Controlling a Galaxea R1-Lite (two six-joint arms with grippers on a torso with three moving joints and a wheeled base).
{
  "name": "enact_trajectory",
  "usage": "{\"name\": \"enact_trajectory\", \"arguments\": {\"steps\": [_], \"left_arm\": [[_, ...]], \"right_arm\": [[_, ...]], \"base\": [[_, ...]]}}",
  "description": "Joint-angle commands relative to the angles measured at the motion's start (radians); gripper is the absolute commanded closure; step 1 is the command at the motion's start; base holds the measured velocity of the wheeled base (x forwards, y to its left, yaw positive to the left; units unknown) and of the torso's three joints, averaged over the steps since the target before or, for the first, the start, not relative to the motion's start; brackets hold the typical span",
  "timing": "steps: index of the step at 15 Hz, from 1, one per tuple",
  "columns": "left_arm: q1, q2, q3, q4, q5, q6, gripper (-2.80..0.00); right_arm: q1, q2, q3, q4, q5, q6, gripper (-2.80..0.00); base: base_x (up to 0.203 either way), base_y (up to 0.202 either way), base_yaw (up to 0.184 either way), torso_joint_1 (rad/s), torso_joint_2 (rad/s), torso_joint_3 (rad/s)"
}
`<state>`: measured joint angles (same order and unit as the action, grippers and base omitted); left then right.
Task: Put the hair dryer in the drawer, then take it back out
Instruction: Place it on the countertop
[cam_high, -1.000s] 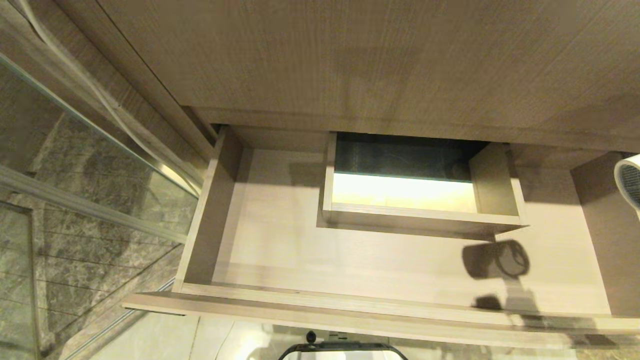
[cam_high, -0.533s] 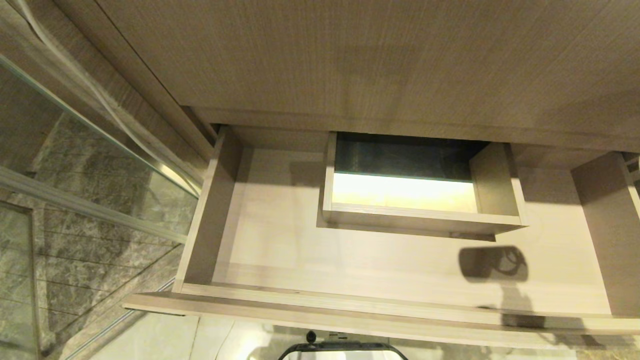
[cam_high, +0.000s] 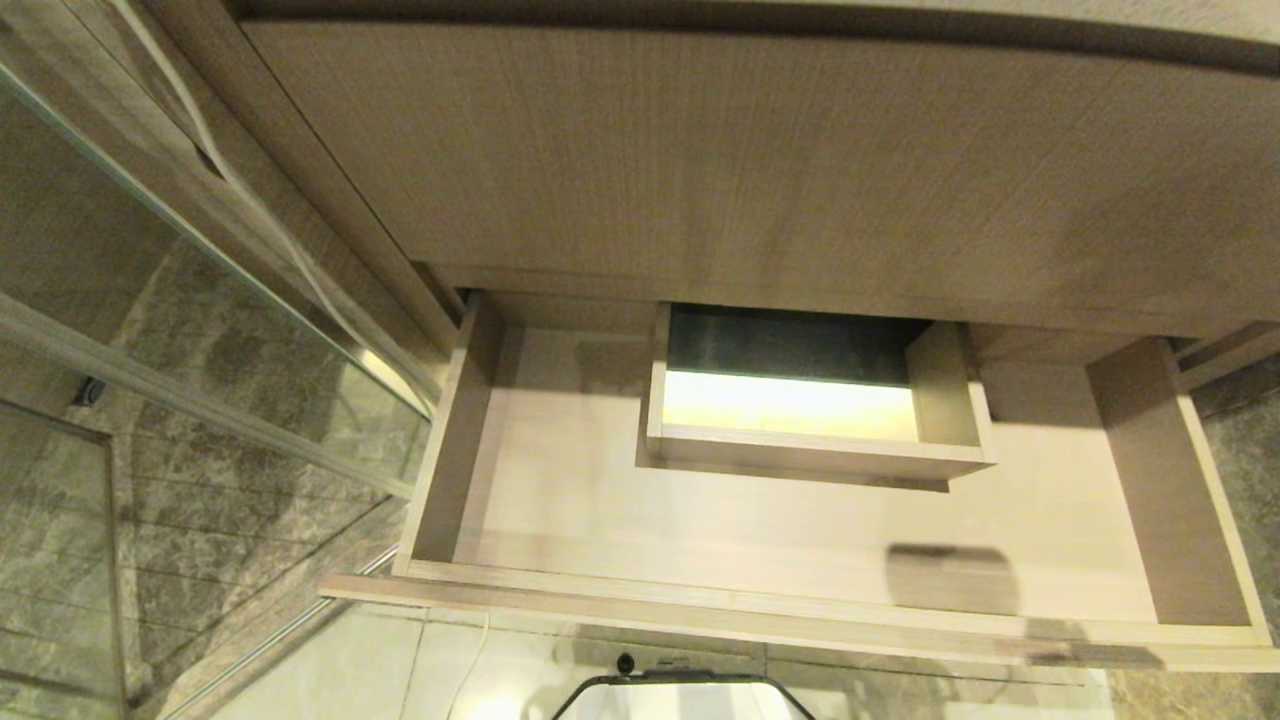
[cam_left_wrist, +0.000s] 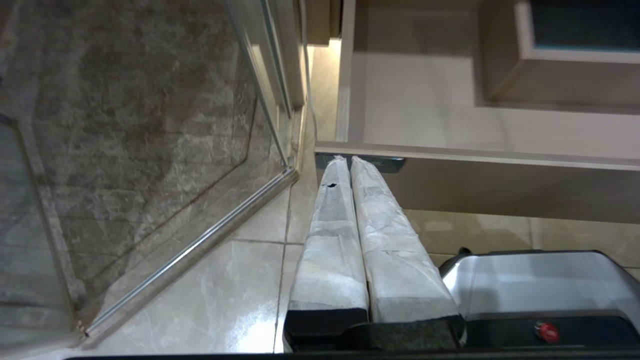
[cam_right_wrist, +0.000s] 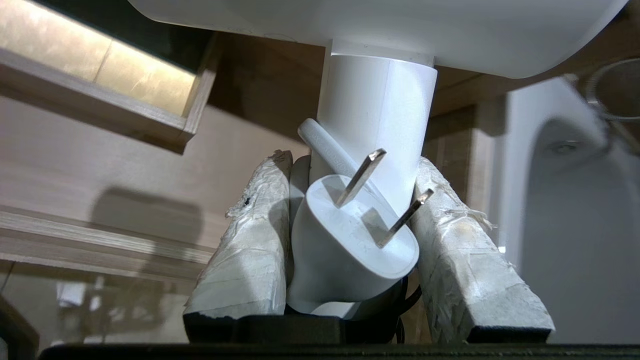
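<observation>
The right gripper is clamping the hair dryer by its white handle, which is sitting between the two taped fingers, the barrel above them and the plug lying against the handle. It is hanging over the open drawer. The left gripper is resting with fingers pressed together, below the drawer's front.
</observation>
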<state>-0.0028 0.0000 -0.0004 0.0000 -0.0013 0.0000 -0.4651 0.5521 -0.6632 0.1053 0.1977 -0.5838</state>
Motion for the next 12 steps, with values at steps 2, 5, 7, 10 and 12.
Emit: {"name": "enact_trajectory", "arguments": {"steps": [2,5,7,10,12], "left_arm": [[0.000,0.000,0.002,0.000,0.000,0.000,0.00],[0.000,0.000,0.000,0.000,0.000,0.000,0.00],[0.001,0.000,0.000,0.000,0.000,0.000,0.00],[0.000,0.000,0.000,0.000,0.000,0.000,0.00],[0.000,0.000,0.000,0.000,0.000,0.000,0.00]], "right_arm": [[0.001,-0.035,0.008,0.001,0.002,-0.003,0.00],[0.003,-0.089,0.019,0.013,0.002,-0.002,0.00],[0.003,-0.104,0.020,0.013,0.002,-0.002,0.00],[0.003,-0.104,0.019,0.012,0.002,-0.002,0.00],[0.003,-0.106,0.002,0.008,0.000,-0.001,0.00]], "base": [[0.000,0.000,0.000,0.170,-0.50,-0.223],[0.000,0.000,0.000,0.442,-0.49,-0.236],[0.000,0.000,0.000,0.326,-0.50,-0.242],[0.000,0.000,0.000,0.290,-0.53,-0.255],[0.000,0.000,0.000,0.291,-0.53,-0.257]]}}
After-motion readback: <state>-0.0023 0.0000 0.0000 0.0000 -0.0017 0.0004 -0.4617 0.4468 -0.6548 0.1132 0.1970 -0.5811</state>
